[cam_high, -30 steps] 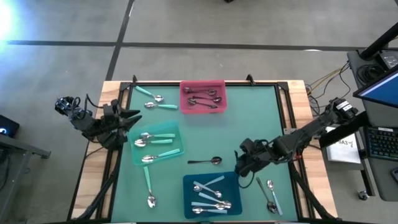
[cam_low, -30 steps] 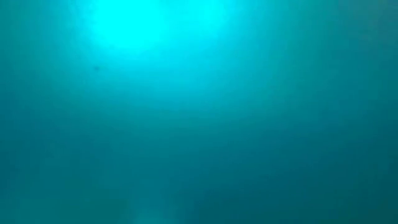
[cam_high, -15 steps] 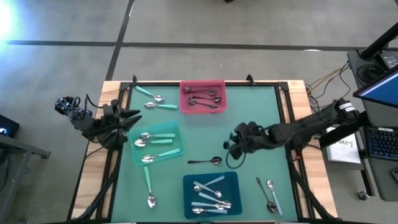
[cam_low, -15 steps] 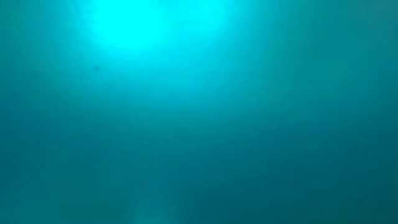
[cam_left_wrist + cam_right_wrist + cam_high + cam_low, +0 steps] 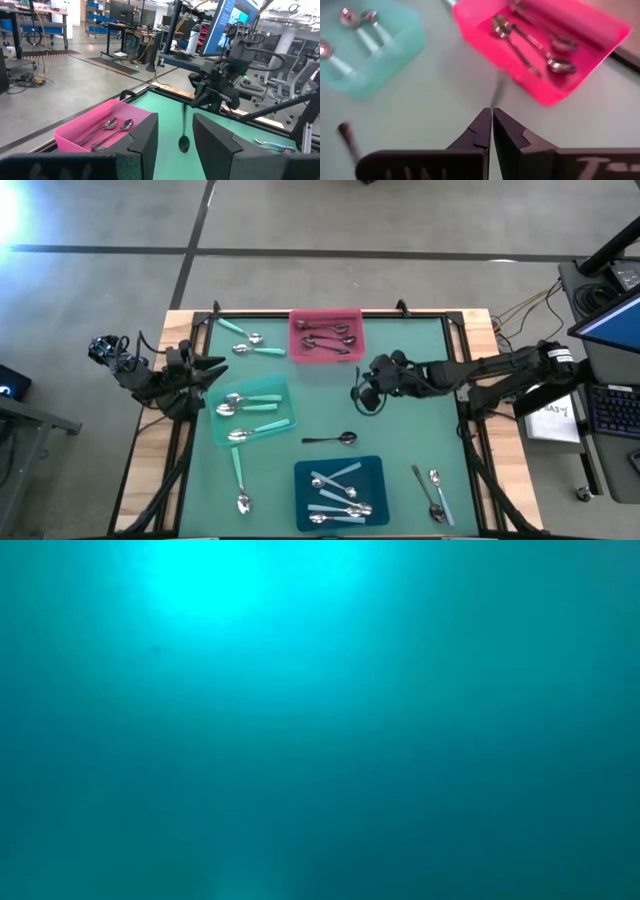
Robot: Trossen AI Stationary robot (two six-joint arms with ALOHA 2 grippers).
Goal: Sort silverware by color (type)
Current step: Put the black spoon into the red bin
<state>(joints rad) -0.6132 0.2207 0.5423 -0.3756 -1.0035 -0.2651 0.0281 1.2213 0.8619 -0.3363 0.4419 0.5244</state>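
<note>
My right gripper (image 5: 363, 394) hovers over the green mat just near-right of the pink tray (image 5: 352, 316) and is shut on a dark metal spoon (image 5: 184, 143). The pink tray holds several dark spoons (image 5: 522, 47). The mint tray (image 5: 282, 394) holds mint-handled spoons, and the blue tray (image 5: 372, 470) holds pale-blue ones. Loose on the mat lie two mint spoons (image 5: 245, 338) at the far left, one mint spoon (image 5: 239, 477), a dark spoon (image 5: 331, 439) and two spoons (image 5: 430, 490) at the near right. My left gripper (image 5: 175, 137) waits open at the table's left edge. The low view shows nothing. My right gripper pinches the dark spoon by the upper end of its handle (image 5: 186, 111) between the two shut fingers, which come from above. The spoon hangs straight down below them, bowl (image 5: 184, 144) lowest, clear of the mat.
A black frame rims the mat (image 5: 400, 380). Bare mat lies between the three trays and right of the pink one. Beyond the table's right side stand a monitor (image 5: 612, 315) and a keyboard.
My right gripper has travelled from beside the blue tray's far right corner toward the far edge and slightly left, ending near the pink tray, staying shut with the spoon hanging beneath it. The left arm has kept still.
</note>
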